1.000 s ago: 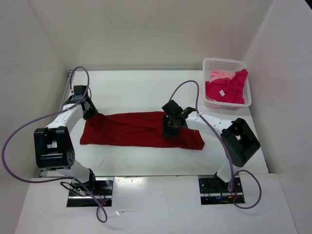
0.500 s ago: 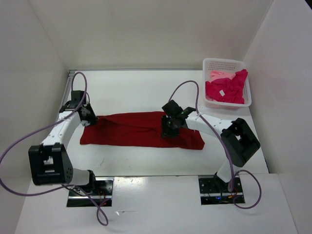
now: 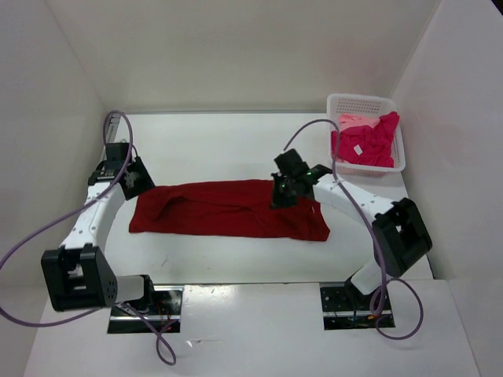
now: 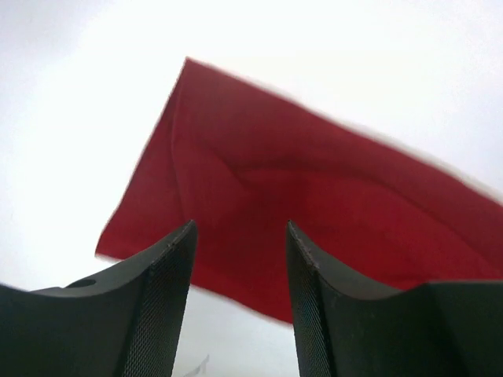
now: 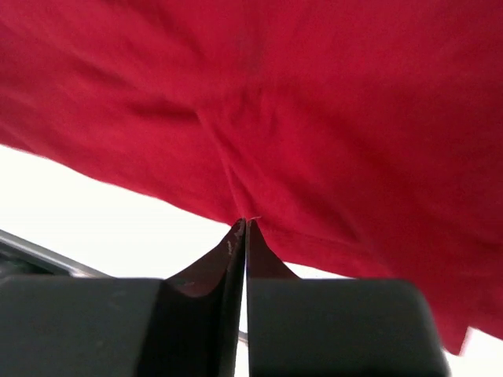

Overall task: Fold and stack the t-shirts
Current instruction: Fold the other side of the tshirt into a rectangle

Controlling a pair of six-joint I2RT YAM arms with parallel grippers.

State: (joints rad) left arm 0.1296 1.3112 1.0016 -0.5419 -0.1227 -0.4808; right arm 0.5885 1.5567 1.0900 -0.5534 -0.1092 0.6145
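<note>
The dark red t-shirt (image 3: 228, 210) lies folded into a long flat band across the table. My left gripper (image 3: 130, 179) is open above the band's upper left corner, and the left wrist view shows its empty fingers (image 4: 240, 228) above the dark red t-shirt (image 4: 314, 204). My right gripper (image 3: 286, 188) is shut at the band's far edge, right of the middle. In the right wrist view its closed tips (image 5: 246, 221) are empty above the edge of the dark red t-shirt (image 5: 314, 118), which lies on the table.
A white perforated basket (image 3: 365, 102) stands at the back right and holds a magenta-pink t-shirt (image 3: 365, 145) with a small white tag and a pale pink t-shirt (image 3: 355, 122). White walls close in the table (image 3: 236, 255) on the left, back and right.
My left gripper has let go of the shirt's left corner, opened and backed off to the upper left. My right gripper rose, moved slightly back and closed above the shirt's far edge.
</note>
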